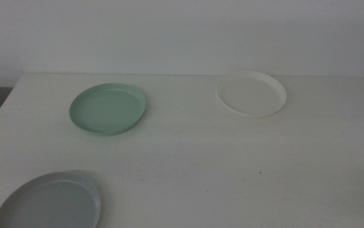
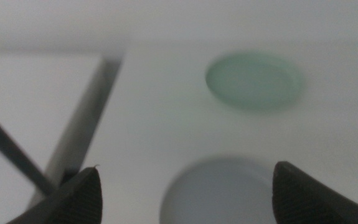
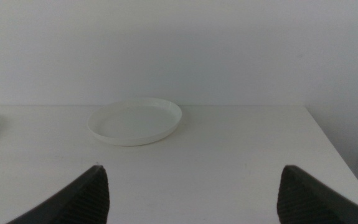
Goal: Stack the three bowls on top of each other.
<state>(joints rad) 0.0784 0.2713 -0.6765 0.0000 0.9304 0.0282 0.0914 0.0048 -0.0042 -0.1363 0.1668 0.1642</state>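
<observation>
3 bowls lie apart on the table (image 1: 188, 158), none stacked. Grey bowl (image 2: 219, 190) sits just ahead of the left gripper (image 2: 185, 193), jaws wide, empty; green bowl (image 2: 254, 80) farther on. White bowl (image 3: 135, 121) lies well ahead of the right gripper (image 3: 191, 190), also spread, holding nothing.

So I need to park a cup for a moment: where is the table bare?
Bare table: the wide stretch right of the grey bowl and in front of the white bowl, plus the gap between the white and mint green bowl. The near left corner is tightest.
</observation>
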